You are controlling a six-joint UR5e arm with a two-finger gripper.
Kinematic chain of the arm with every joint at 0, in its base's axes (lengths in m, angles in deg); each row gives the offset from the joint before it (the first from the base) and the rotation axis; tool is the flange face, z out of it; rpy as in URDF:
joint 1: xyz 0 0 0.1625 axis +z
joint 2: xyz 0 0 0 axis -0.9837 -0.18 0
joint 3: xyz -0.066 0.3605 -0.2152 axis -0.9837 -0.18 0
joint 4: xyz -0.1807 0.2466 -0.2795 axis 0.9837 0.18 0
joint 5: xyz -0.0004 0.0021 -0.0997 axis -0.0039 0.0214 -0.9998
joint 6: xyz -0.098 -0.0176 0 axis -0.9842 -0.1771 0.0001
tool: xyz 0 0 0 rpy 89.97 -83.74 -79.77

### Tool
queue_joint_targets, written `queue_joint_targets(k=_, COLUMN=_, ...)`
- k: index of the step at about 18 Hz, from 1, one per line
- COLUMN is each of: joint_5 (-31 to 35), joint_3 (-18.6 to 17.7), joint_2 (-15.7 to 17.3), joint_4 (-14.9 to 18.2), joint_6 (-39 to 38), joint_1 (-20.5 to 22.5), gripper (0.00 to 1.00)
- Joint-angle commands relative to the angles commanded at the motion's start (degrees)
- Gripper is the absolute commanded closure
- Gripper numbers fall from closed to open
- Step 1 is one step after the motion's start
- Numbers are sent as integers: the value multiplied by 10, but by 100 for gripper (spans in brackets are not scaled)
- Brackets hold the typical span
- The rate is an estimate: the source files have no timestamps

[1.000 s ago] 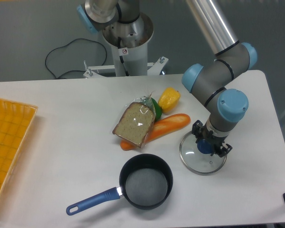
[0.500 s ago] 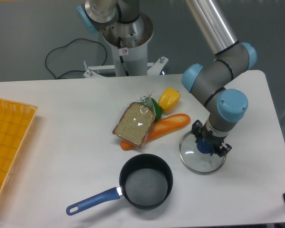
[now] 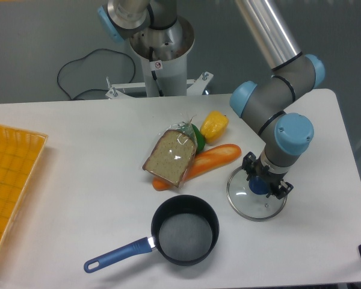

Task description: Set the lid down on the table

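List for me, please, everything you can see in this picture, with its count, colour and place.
lid: one, clear glass with metal rim and blue knob, flat on the table right of the saucepan
table: one, white, fills the lower two thirds of the view
saucepan: one, dark with blue handle, front centre, uncovered
bread slice: one, brown, in clear wrap, centre
carrot: one, orange, partly under the bread
yellow pepper: one, behind the carrot
green item: one, mostly hidden behind the bread
tray: one, yellow-orange grid, left edge
cable: one, black, behind the table
gripper: one, black, at the lid's knob; arm grey with blue joints
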Motion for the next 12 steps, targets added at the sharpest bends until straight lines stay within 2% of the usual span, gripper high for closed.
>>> queue_joint_targets(k=12, joint_5=2, joint_3=6, joint_2=3, joint_4=2, joint_6=3, joint_1=5, gripper=17)
